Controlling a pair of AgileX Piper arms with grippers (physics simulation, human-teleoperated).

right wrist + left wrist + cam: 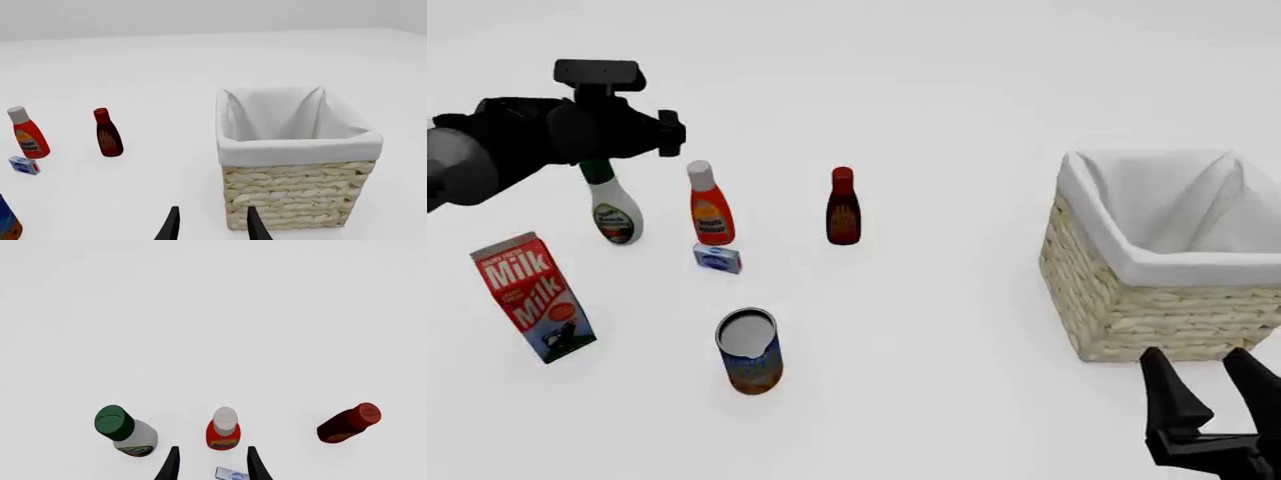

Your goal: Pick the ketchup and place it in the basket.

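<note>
The ketchup (709, 208), a red-orange bottle with a pale cap, stands upright at the far left between a white green-capped bottle (611, 212) and a dark-red bottle (843, 208). My left gripper (213, 465) hovers above it, open and empty, with the ketchup (223, 430) just beyond the fingertips. The left arm (561, 130) hangs high over the white bottle. The wicker basket (1134, 310) with its white liner sits at the right. My right gripper (1212, 385) is open near the basket's front corner, and the basket (293, 195) is close ahead of it.
A small blue box (718, 258) lies just in front of the ketchup. A milk carton (534, 297) stands at the near left and an open-topped can (749, 350) stands in the near middle.
</note>
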